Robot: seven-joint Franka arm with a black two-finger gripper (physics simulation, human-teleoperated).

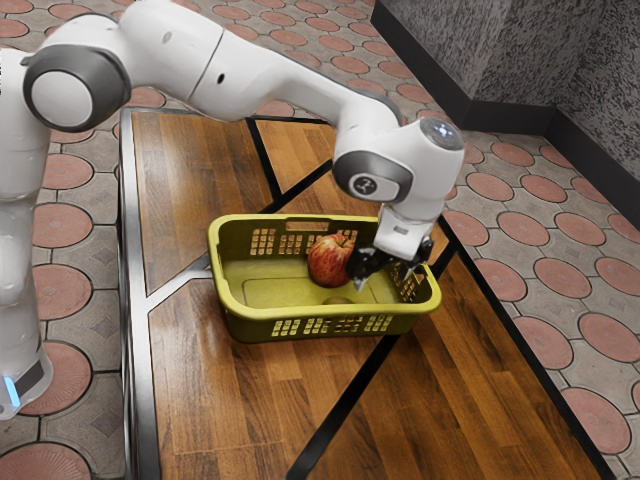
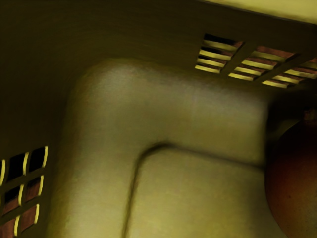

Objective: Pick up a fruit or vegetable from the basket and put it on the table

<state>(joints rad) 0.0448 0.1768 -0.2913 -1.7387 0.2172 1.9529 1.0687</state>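
gripper [image 1: 390,276] is open, fingers apart, down in yellow-green basket [image 1: 252,322] nr the ext. view's right end. apple [image 1: 329,262] is in basket too, just beside gripper; can't tell if touching. basket's on wood table [image 1: 220,400].

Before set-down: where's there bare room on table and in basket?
Table: between basket and the exterior view's lower edge. Inside basket: between apple and the exterior view's left end. Crowded: around apple and hand.

A patio-like place; round pink paving [image 1: 497,188]; rough grey wall [image 1: 440,50]; wooden table [image 1: 200,400].
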